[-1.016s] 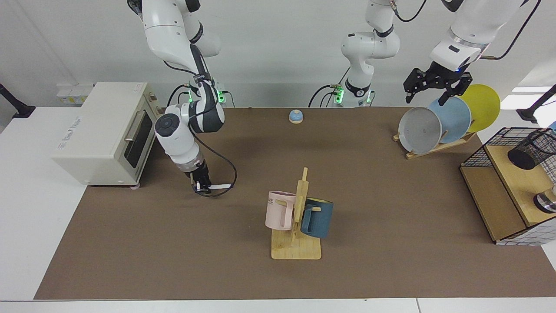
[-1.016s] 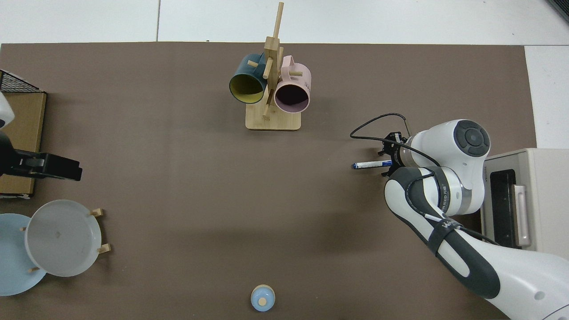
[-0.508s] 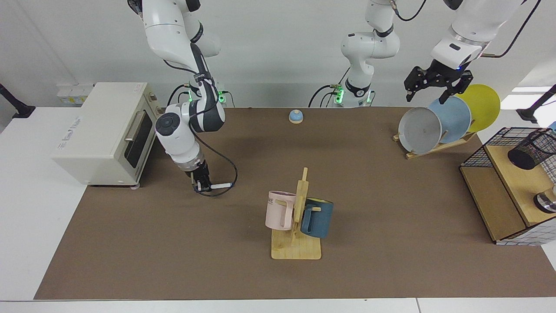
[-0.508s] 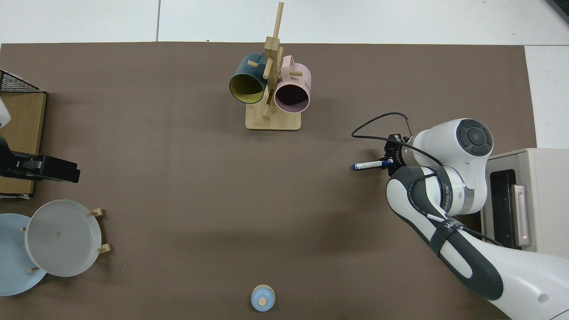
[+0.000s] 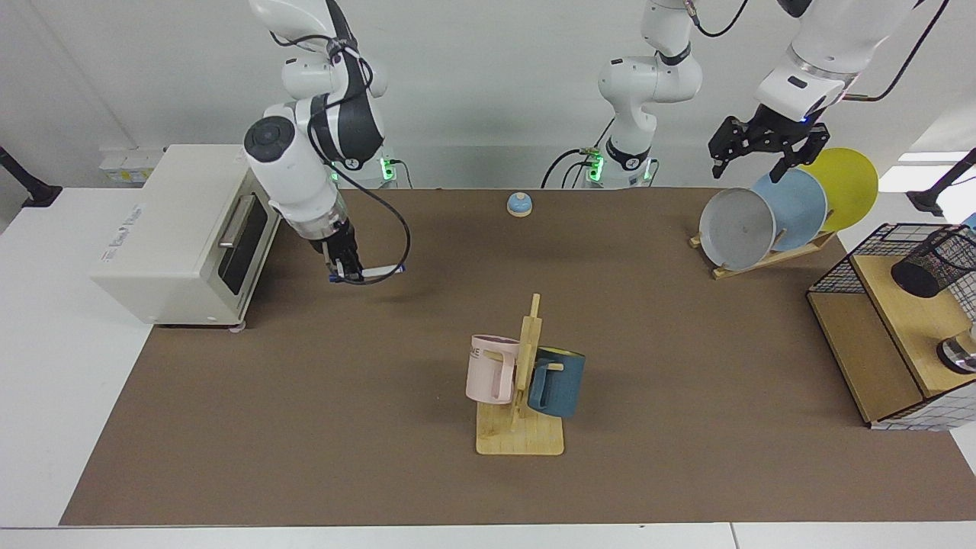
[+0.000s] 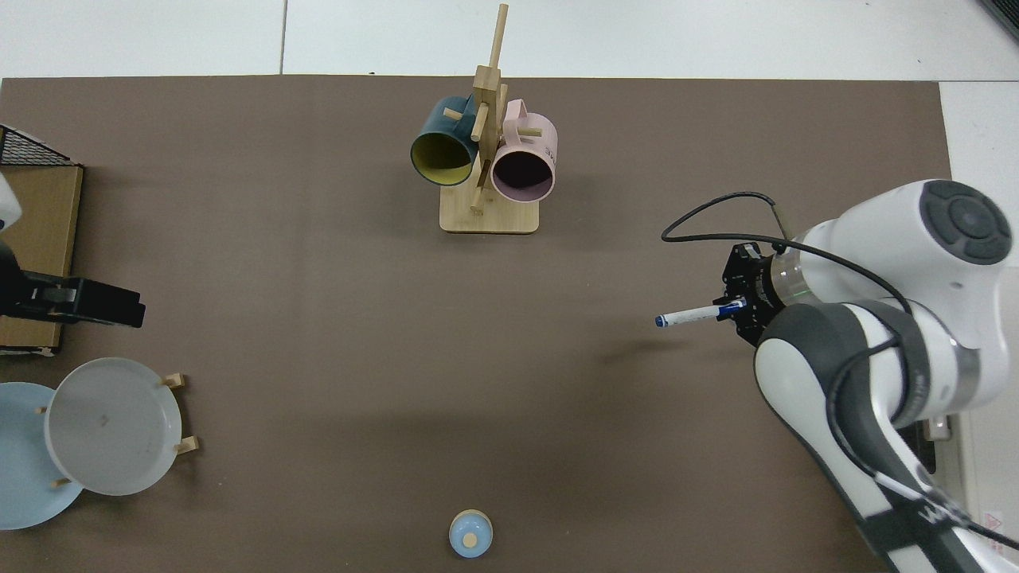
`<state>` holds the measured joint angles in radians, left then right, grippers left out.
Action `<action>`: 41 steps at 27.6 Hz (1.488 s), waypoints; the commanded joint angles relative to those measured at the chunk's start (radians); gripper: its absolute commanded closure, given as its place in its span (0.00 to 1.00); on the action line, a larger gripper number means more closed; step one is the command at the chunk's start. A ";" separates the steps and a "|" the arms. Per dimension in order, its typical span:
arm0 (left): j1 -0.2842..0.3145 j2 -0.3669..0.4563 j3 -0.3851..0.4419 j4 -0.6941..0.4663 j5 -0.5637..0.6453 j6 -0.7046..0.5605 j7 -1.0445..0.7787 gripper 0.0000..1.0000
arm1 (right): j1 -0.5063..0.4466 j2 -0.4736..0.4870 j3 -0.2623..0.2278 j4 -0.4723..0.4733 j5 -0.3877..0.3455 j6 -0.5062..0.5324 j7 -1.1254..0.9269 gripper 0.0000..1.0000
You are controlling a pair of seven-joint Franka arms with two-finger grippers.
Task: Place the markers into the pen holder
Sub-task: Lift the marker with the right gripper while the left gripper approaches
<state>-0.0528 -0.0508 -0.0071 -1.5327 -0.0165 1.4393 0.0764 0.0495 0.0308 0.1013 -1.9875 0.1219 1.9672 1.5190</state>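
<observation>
Right gripper (image 5: 340,268) clamps the marker (image 5: 381,271) level above the table's toaster-side edge; left gripper (image 5: 766,156), wide, waits over the plates (image 5: 793,206).

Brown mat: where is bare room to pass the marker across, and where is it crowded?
Bare mat lies between the toaster oven and mug rack, and from the rack to the wire shelf. It is crowded at the shelf, by the pen holder and plate rack.

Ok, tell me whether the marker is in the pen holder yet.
Out. The right gripper holds the marker level above the mat, far from the pen holder.
</observation>
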 commanded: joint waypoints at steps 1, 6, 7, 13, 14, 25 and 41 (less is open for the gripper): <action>0.008 -0.009 -0.008 0.003 0.004 -0.020 -0.007 0.00 | -0.005 -0.109 0.001 0.038 0.021 -0.154 -0.026 1.00; 0.010 -0.012 -0.008 0.000 0.003 -0.014 0.002 0.00 | 0.006 -0.192 0.015 0.061 0.041 -0.243 0.027 1.00; 0.008 -0.012 -0.008 0.000 0.003 -0.011 0.002 0.00 | 0.016 -0.201 0.018 0.068 0.054 -0.252 0.052 1.00; -0.007 -0.012 -0.019 -0.003 0.001 0.000 0.023 0.00 | 0.144 -0.212 0.023 0.105 0.076 -0.281 0.240 1.00; -0.009 -0.012 -0.019 -0.003 0.000 0.003 0.051 0.00 | 0.162 -0.213 0.023 0.105 0.076 -0.280 0.268 1.00; -0.009 -0.015 -0.089 -0.023 -0.075 0.021 0.371 0.02 | 0.288 -0.216 0.026 0.102 0.111 -0.122 0.458 1.00; -0.009 -0.035 -0.183 -0.067 -0.138 0.107 0.977 0.05 | 0.426 -0.066 0.026 0.127 0.133 0.147 0.446 1.00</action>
<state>-0.0606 -0.0514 -0.1681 -1.5429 -0.1138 1.5119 0.9650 0.4371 -0.0908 0.1324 -1.8916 0.2342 2.0637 1.9526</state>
